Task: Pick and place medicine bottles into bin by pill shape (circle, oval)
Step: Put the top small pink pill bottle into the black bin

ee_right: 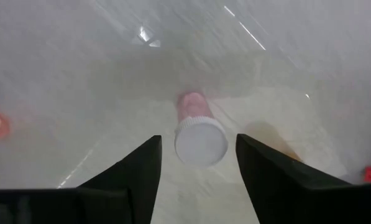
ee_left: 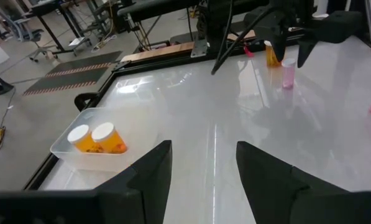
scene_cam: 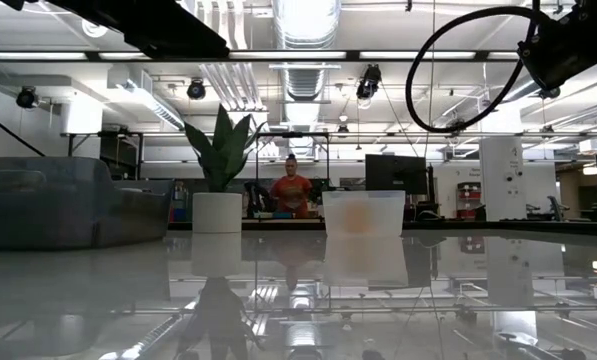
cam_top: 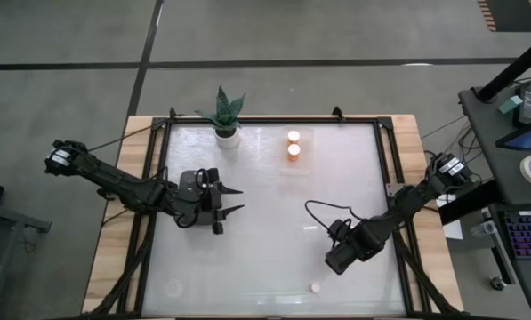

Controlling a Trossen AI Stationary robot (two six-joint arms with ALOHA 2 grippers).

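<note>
right end effector (ee_right: 194, 155) parted, straddling pink bottle (ee_right: 197, 134), untouched; left end effector (ee_left: 204, 165) released, empty.

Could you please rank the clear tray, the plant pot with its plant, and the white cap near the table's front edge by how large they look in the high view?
1. Plant pot with its plant
2. Clear tray, faint outline, so nearly level with the first
3. White cap, clearly smallest

Bright, even light over my table (cam_top: 274, 222); glossy top throws pale glare streaks. Low view: ceiling lamps (scene_cam: 308, 20) flare white, table mirrors room, foreground soft. My right wrist view hazy, washed out; capped bottle (ee_right: 199, 138) between my fingers blurred, faint shadow beside it. My left wrist view sharper; far bottles slightly soft.
</note>
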